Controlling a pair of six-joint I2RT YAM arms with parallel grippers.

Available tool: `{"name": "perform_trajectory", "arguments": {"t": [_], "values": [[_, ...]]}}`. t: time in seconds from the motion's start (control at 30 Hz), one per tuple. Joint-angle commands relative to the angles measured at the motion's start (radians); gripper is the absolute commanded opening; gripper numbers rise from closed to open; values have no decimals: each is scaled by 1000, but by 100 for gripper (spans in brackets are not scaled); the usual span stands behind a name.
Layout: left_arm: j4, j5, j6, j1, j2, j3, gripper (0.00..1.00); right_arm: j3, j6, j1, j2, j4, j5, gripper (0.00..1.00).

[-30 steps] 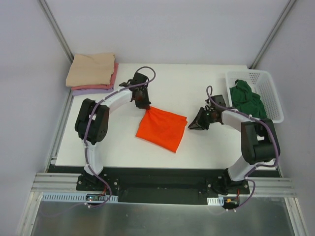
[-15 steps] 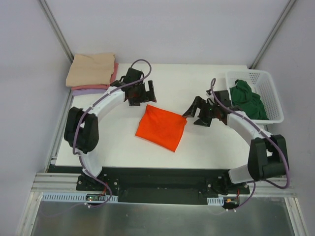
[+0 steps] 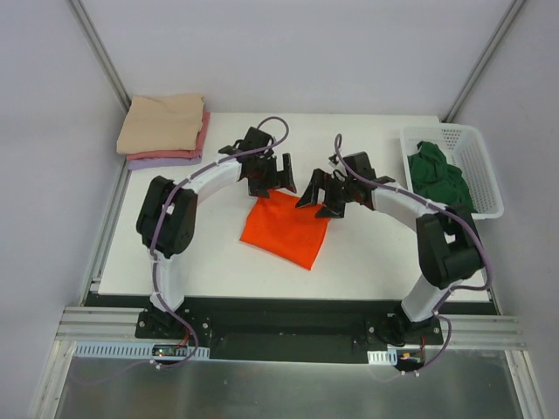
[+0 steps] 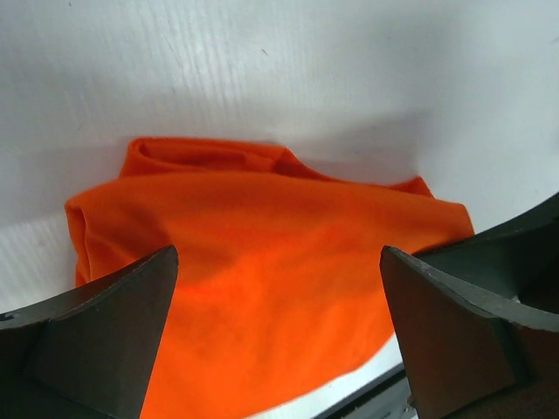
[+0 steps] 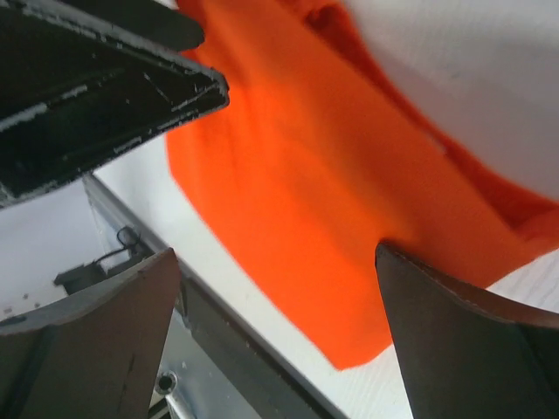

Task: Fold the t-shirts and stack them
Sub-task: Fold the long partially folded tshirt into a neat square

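Observation:
The orange t-shirt point(image 3: 288, 229) lies folded into a rough square on the white table point(image 3: 210, 253). Its far edge is under both grippers. My left gripper point(image 3: 275, 175) hangs open over the far left corner, and in its wrist view orange cloth point(image 4: 262, 288) fills the space below the wide jaws point(image 4: 278, 257). My right gripper point(image 3: 319, 194) is open over the far right corner, close beside the left one. Orange cloth point(image 5: 349, 201) shows between its fingers point(image 5: 275, 253), with nothing pinched. A dark green t-shirt point(image 3: 439, 175) lies crumpled in the basket.
A stack of folded shirts point(image 3: 162, 127), beige over pink over lavender, sits at the far left corner. The white mesh basket point(image 3: 437, 133) stands at the far right edge. The left gripper's finger point(image 5: 87, 96) shows in the right wrist view. Grey walls surround the table.
Both grippers have opened and let go of the orange shirt, which now lies flat. The left moved right and the right moved left, meeting over the shirt's far edge.

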Motion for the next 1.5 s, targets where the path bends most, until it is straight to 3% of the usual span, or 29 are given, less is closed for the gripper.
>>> {"name": "perform_trajectory", "arguments": {"t": [0.0, 0.23, 0.5, 0.77, 1.0, 1.27, 1.47], "values": [[0, -20, 0, 21, 103, 95, 99, 76, -19, -30, 118, 8, 69, 96], [-1, -95, -6, 49, 158, 39, 99, 113, -72, -45, 265, -52, 197, 96], [0, -69, -69, 52, 30, -237, 99, 97, -137, -48, 296, -107, 208, 96], [0, -130, -47, -10, -306, -351, 99, 122, -233, 31, -4, -257, 308, 96], [-1, -208, -95, -20, -531, -478, 99, -27, -116, 88, -343, -239, 509, 96], [26, -235, -200, -22, -445, -569, 99, -323, -1, 73, -759, -237, 751, 96], [65, -215, -244, -34, -289, -528, 88, -387, -19, 48, -827, -248, 734, 96]]}}
